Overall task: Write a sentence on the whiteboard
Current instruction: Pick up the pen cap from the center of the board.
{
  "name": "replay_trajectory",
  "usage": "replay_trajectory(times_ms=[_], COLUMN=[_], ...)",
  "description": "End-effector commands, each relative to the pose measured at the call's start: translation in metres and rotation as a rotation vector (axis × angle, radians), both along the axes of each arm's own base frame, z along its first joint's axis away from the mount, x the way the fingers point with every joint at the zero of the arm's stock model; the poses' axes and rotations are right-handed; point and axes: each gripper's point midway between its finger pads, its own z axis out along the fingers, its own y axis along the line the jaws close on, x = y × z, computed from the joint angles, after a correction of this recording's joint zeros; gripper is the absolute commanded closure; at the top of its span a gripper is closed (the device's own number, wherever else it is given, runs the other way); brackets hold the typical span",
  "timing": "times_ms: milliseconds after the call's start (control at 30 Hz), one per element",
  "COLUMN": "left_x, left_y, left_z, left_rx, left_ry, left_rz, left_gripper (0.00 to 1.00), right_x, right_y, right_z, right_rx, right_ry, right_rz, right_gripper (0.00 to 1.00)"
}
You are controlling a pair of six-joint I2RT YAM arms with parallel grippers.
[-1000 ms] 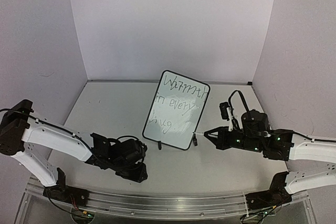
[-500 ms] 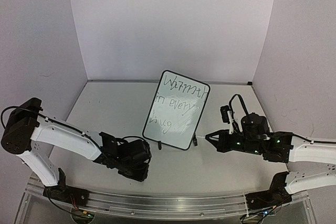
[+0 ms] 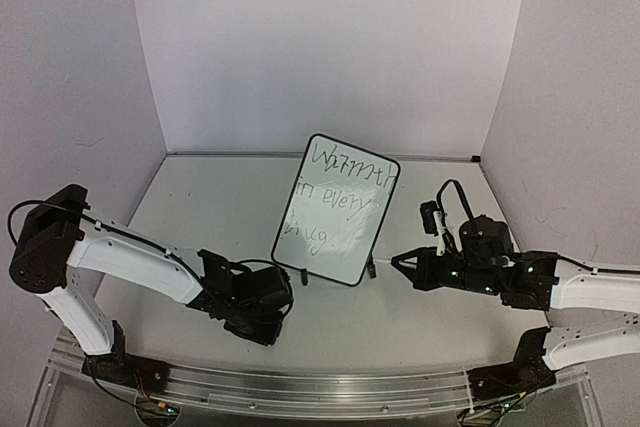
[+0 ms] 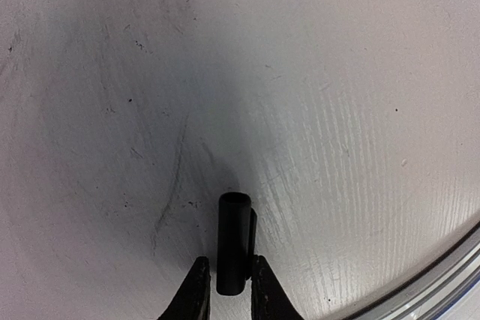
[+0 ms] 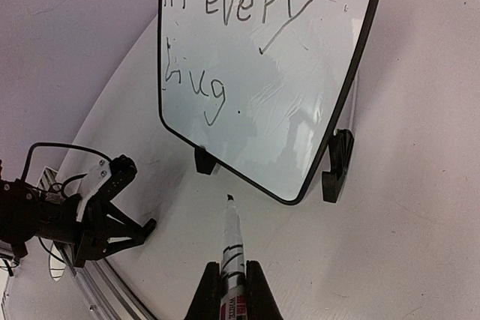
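The whiteboard [image 3: 352,232] stands tilted on two black feet mid-table; it also shows in the right wrist view [image 5: 300,110]. The sentence [image 3: 340,199] is in three dark lines; the right wrist view shows only "in every" and "hug" [image 5: 236,5]. My right gripper [image 3: 398,259] is shut on a white marker [image 5: 232,241], uncapped, its tip just off the board's lower right corner and apart from it. In its own view my right gripper [image 5: 230,290] grips the barrel. My left gripper [image 3: 262,325] is shut on a black marker cap [image 4: 233,237] and points down at the table [image 4: 337,73]; my left gripper [image 4: 229,286] clamps the cap's lower end.
White walls [image 3: 330,47] enclose the table on three sides. A metal rail [image 3: 300,382] runs along the near edge; it also shows in the left wrist view [image 4: 450,267]. The board's black feet [image 5: 336,166] stand on the table near the marker tip.
My right gripper has drawn the marker back a little from the board's lower right corner. My left arm has shifted slightly right and nearer with the cap.
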Motion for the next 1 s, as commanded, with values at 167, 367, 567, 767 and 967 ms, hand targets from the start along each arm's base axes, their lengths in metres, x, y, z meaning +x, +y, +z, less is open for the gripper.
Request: replay_trajectory(times_ms=[167,367,567,767,967], left_x=[0.002,-0.001,0.001,0.003,-0.010], left_y=[0.001,0.007,-0.001,-0.023,-0.042], left_z=[-0.001,-0.004,0.010,0.056,0.110], left_rx=[0.046,0.065,0.015,-0.109,-0.240], left_ry=[-0.013,-0.013,-0.087,-0.214,-0.309], left_rz=[-0.013,-0.071,-0.235,-0.453,-0.705], left_gripper=[0.91,1.00,1.00,1.00,1.00], right_x=[0.001,-0.012,-0.026,-0.042,-0.065], right_y=[0.004,0.023,0.042,0.060,0.080], right_z=[0.008,0.006,0.002,0.020,0.032], right_rx=[0.041,0.046,0.068,0.147,0.220], right_ry=[-0.005,0.037,0.122,0.195,0.326], right_rz=[-0.003,0.115,0.276,0.436,0.603], right_gripper=[1.00,1.00,1.00,1.00,1.00])
